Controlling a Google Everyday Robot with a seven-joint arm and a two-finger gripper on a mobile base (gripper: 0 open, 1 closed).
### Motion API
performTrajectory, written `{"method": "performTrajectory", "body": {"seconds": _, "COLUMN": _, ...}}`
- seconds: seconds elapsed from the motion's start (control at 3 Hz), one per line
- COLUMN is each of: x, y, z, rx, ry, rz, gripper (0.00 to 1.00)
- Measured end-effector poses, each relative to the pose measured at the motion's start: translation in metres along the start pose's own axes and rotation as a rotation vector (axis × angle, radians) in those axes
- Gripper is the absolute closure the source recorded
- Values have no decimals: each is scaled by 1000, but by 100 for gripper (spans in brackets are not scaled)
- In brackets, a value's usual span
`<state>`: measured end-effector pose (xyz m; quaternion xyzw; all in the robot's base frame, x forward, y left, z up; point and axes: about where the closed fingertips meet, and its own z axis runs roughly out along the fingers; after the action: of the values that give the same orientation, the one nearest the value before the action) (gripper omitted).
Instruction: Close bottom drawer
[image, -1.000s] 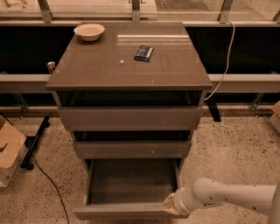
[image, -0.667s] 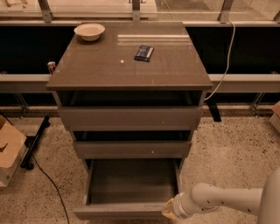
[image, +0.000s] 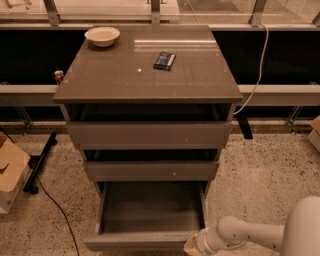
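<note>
The bottom drawer (image: 150, 210) of the grey-brown cabinet is pulled far out and its shallow box is empty. Its slim front panel (image: 140, 242) lies near the lower edge of the camera view. My gripper (image: 194, 246) is at the right end of that front panel, at the bottom of the view, on a white arm coming in from the lower right. The fingers are mostly in view, close to the frame edge. The middle drawer (image: 150, 170) and top drawer (image: 149, 134) stand slightly out.
On the cabinet top (image: 115, 75) sit a white bowl (image: 102, 36) and a dark flat packet (image: 164, 60). A cardboard box (image: 11, 172) and a black cable (image: 55, 205) lie on the floor at left. A white cable (image: 257, 70) hangs at right.
The arm has slid a little lower and to the left along the drawer's right front corner. The drawer has not visibly moved.
</note>
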<state>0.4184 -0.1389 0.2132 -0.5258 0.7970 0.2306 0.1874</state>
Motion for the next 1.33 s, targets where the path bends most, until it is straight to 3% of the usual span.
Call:
{"method": "performTrajectory", "body": {"seconds": 0.33, "x": 17, "y": -12, "z": 28, "rx": -20, "ry": -31, "rz": 53, "gripper": 100}}
{"method": "performTrajectory", "body": {"seconds": 1.0, "x": 22, "y": -20, "z": 42, "rx": -24, "ry": -58, "rz": 77, "gripper": 100}}
{"method": "performTrajectory", "body": {"seconds": 1.33, "x": 5, "y": -30, "z": 47, "rx": 34, "ry": -83, "rz": 51, "gripper": 100}}
